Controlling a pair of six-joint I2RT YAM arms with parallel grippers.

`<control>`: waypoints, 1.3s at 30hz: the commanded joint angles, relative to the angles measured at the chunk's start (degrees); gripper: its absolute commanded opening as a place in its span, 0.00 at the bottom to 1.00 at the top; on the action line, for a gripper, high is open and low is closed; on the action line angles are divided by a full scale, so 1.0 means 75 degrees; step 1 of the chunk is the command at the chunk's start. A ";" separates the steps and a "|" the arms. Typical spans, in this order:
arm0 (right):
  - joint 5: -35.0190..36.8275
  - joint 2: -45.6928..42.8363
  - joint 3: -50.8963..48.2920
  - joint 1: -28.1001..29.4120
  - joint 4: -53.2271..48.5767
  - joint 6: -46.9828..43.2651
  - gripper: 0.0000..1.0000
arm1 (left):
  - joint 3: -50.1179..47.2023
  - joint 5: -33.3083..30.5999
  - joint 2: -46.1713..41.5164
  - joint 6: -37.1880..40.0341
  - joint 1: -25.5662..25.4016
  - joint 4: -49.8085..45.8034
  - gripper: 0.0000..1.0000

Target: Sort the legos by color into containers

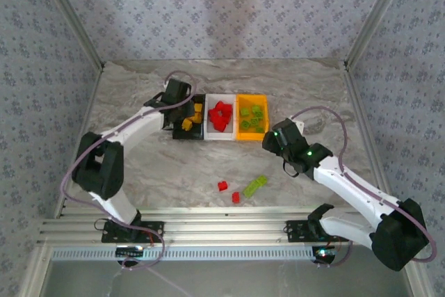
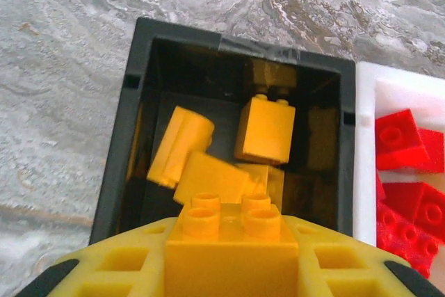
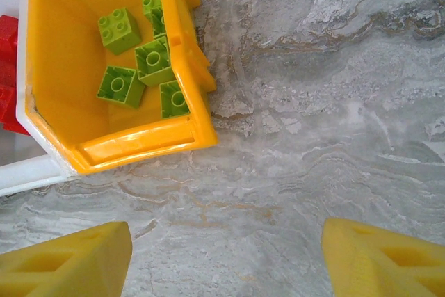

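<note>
My left hand (image 2: 229,273) grips a yellow-orange brick (image 2: 229,231) over the black bin (image 2: 115,172), my right hand (image 3: 226,255) hanging wide open beside the orange bin (image 3: 139,142).

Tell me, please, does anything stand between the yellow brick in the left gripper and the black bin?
Nothing visible does. The left gripper holds the yellow brick over the open black bin. Inside lie only other yellow bricks, with free room beside them.

Legos (image 1: 221,115) in 3 adjoining containers (image 1: 220,138).
</note>
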 commanded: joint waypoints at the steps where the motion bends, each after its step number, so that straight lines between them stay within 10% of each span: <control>1: -0.0183 -0.0082 -0.0183 0.0033 0.0041 0.0005 0.74 | 0.0730 0.0112 0.0391 -0.0104 0.0074 -0.0173 0.27; 18: -0.0596 -0.0252 -0.0495 0.1090 0.0348 -0.0408 0.76 | 0.1087 0.0646 -0.0085 -0.0298 -0.0052 -0.0306 0.72; 25: -0.0711 0.0404 -0.0189 0.2265 0.0606 -0.0711 0.77 | -0.0889 0.0976 -0.2373 -0.0693 -0.0740 0.0467 0.98; 39: -0.0730 0.3490 0.1032 0.4258 0.1149 -0.0961 0.80 | -0.6031 -0.0414 -0.7008 -0.2740 -0.1759 0.0252 0.99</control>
